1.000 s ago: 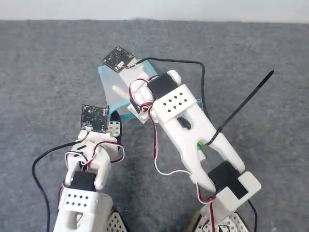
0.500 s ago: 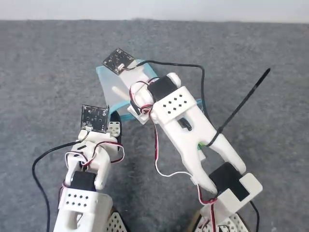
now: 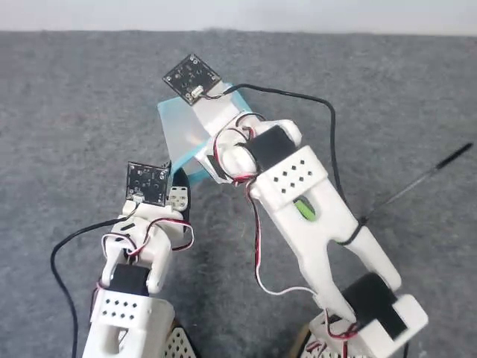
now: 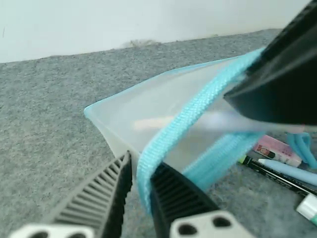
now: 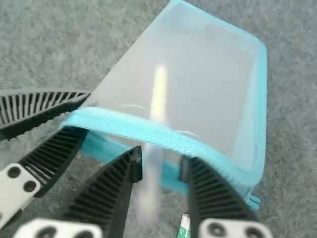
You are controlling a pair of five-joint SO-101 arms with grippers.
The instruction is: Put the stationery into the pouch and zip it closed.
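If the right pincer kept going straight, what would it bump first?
Probably the translucent blue-edged plastic pouch: the right pincer points into its open mouth, where a pale thin stick pokes in.

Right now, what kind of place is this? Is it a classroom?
Probably a robot practice table rather than a classroom, though I can't be sure. The left arm and right arm have bare wires. They work on a grey mat before a white wall, handling a pouch.
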